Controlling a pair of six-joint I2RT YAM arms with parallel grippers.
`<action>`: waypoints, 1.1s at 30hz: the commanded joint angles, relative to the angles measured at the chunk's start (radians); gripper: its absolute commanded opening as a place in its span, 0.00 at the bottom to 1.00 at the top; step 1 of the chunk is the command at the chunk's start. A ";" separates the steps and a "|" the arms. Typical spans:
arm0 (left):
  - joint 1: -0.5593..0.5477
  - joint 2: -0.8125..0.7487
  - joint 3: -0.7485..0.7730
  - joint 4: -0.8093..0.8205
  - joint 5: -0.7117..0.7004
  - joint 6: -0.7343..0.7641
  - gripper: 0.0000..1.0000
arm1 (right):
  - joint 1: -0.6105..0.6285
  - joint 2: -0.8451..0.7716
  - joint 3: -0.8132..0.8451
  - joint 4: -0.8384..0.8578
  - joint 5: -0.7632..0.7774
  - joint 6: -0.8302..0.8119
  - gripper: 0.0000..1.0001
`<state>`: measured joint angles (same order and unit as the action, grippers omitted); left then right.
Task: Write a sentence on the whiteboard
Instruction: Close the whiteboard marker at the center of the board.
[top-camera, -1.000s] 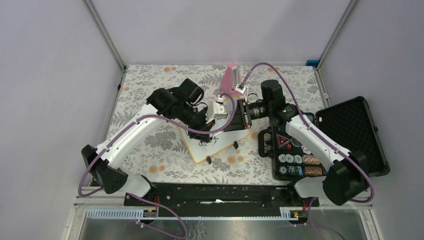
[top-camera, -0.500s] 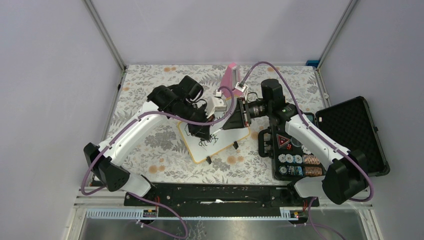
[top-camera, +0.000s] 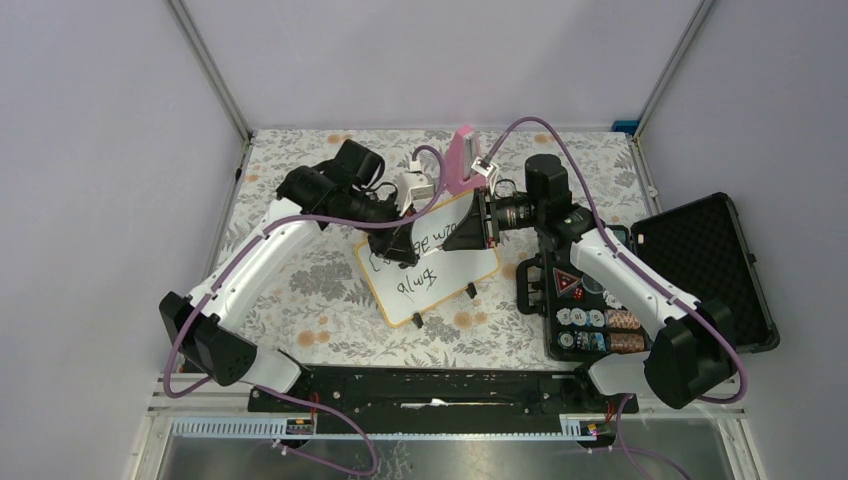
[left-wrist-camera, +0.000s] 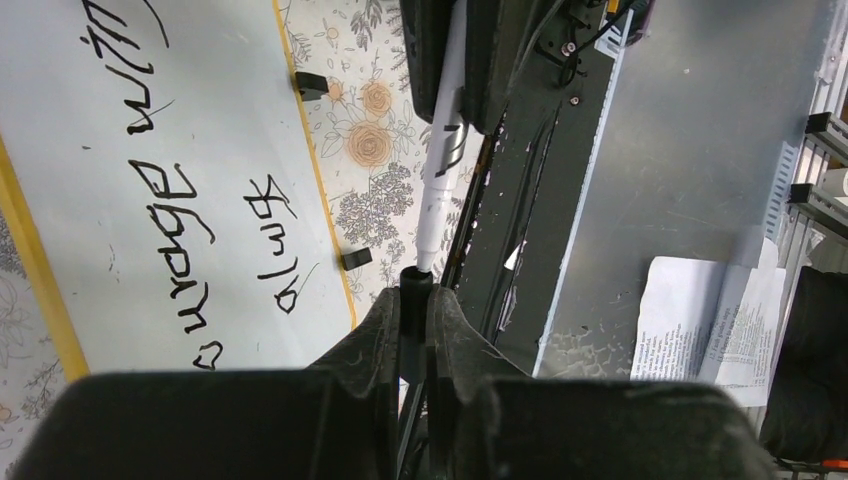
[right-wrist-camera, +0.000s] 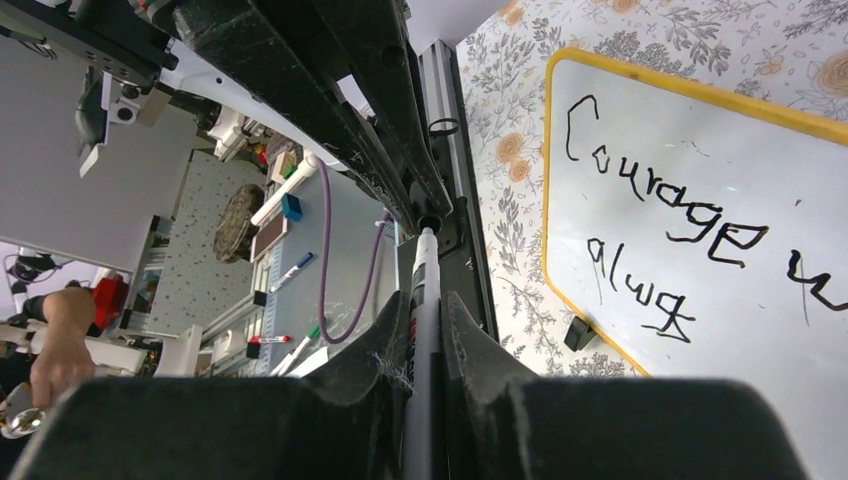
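Left gripper (left-wrist-camera: 415, 300): fingers pressed together on a black cap (left-wrist-camera: 414, 283), lower centre of its wrist view. Right gripper (right-wrist-camera: 425, 325): pinching the barrel of a white marker (right-wrist-camera: 421, 280), whose tip meets that cap. The two grippers face each other above the whiteboard (top-camera: 462, 275), which sits askew on the floral tabletop (top-camera: 300, 190) at the centre of the overhead view. The sentence (right-wrist-camera: 670, 190) reads "Courage w…" over a second line beginning "alw", its ending unclear. An open black case (top-camera: 700, 260) stands at the right.
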<state>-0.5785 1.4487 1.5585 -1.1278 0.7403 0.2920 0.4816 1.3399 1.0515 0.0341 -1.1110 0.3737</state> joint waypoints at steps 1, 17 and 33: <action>-0.014 -0.061 0.004 0.184 0.144 0.046 0.00 | 0.028 0.017 0.047 0.023 -0.020 0.032 0.00; -0.086 -0.026 0.079 0.256 -0.085 -0.017 0.00 | 0.124 0.047 0.022 0.026 0.001 0.048 0.00; 0.099 -0.102 -0.016 0.115 0.162 0.107 0.55 | -0.004 0.034 0.087 0.085 -0.050 0.137 0.00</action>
<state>-0.5076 1.4216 1.5898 -1.0473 0.7689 0.3550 0.5159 1.3884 1.0950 0.0380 -1.1103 0.4290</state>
